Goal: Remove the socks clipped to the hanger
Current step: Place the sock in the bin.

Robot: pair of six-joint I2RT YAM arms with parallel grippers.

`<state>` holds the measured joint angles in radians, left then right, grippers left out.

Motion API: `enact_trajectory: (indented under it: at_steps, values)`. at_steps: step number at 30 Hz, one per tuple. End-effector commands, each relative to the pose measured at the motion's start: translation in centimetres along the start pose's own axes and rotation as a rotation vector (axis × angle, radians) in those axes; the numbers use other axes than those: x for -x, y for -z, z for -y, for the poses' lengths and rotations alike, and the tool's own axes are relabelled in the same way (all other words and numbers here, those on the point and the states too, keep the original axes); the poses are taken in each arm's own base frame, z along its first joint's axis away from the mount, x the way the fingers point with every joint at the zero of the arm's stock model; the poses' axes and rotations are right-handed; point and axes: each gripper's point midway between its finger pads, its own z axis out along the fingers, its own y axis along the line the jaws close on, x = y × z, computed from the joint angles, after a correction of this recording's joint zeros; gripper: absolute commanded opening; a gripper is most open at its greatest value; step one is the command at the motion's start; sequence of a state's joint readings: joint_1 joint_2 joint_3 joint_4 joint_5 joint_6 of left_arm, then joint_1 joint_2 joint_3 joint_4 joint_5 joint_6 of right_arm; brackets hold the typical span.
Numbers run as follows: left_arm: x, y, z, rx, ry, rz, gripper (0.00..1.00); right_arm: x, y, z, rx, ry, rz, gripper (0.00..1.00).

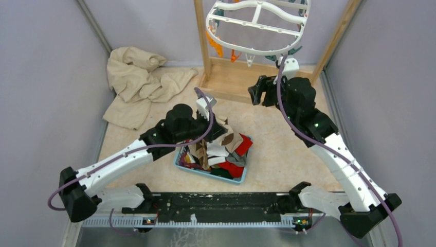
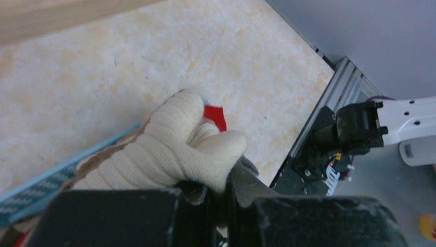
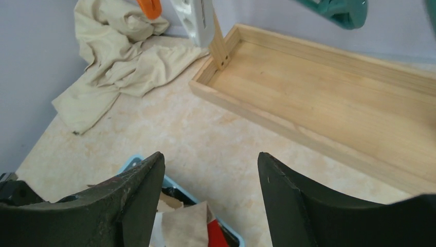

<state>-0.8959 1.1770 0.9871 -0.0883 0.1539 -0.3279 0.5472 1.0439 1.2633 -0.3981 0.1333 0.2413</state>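
left gripper [image 2: 220, 194] pinching one cream sock [image 2: 172, 150], one hanger [image 1: 257, 27] overhead

The hanger [image 1: 267, 52] is running off the far edge of the top view, and the left gripper [image 2: 220, 198] is hiding its tips under a cream sock [image 2: 169, 149].

Hanger [image 1: 257, 24] overhead (seemingly low); basket of clothes on tabletop [image 1: 280, 144]
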Motion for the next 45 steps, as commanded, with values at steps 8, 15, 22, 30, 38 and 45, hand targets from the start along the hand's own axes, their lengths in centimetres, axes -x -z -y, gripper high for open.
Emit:
enact_trajectory:
  at_steps: [8, 15, 22, 30, 38, 45]
  values:
    - [-8.9, 3.5, -0.7, 0.027, 0.196, -0.272, 0.3, -5.6, 2.0, -6.0, 0.241, 0.011, -0.156, 0.62]
    - [-12.2, 3.7, -1.9, 0.08, 0.217, -0.374, 0.64, -10.5, 2.5, -8.7, 0.329, 0.002, -0.267, 0.59]
    - [-8.6, 4.1, -2.1, 0.107, 0.159, -0.247, 0.99, -14.7, 2.3, -10.7, 0.372, 0.006, -0.37, 0.59]
    - [-2.8, 7.4, -2.2, 0.168, 0.091, -0.043, 0.99, -18.1, 2.0, -12.3, 0.437, -0.04, -0.446, 0.59]
    - [-2.8, 10.3, -5.6, 0.355, 0.13, 0.076, 0.99, -21.3, 0.5, -13.6, 0.43, -0.034, -0.493, 0.57]
    - [-4.7, 9.9, -6.7, 0.399, 0.145, 0.04, 0.99, -26.8, -0.8, -10.7, 0.257, 0.019, -0.608, 0.52]
